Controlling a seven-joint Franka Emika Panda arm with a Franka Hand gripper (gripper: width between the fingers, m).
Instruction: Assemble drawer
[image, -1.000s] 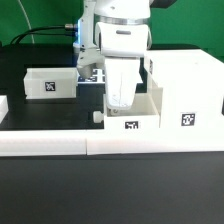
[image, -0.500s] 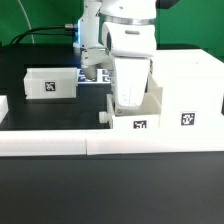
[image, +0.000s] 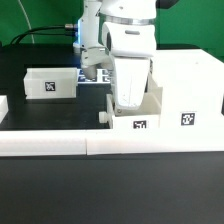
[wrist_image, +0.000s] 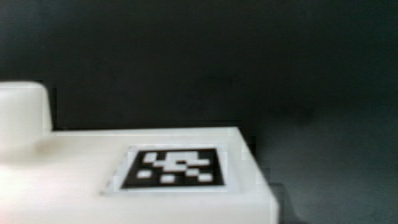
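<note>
The tall white housing (image: 185, 85) stands at the exterior view's right, with a tag on its front. A small open-top tray (image: 140, 120) with a tag and a knob (image: 105, 116) sticks out of the housing's left side. My gripper (image: 128, 102) reaches down into this tray and is shut on its wall; the fingertips are hidden by the tray. The wrist view shows the tray's tagged face (wrist_image: 178, 167) and its knob (wrist_image: 22, 110) close up, with no fingers in sight. The second tray (image: 50, 82) lies apart at the left.
The long low white border wall (image: 100, 143) runs along the front of the black table. The marker board (image: 95, 75) lies behind my arm. A white piece (image: 3, 106) shows at the left edge.
Between one second and half a second ago, my gripper and the tray shifted together to the exterior view's right, the tray sliding further into the housing. Nothing has moved since.
</note>
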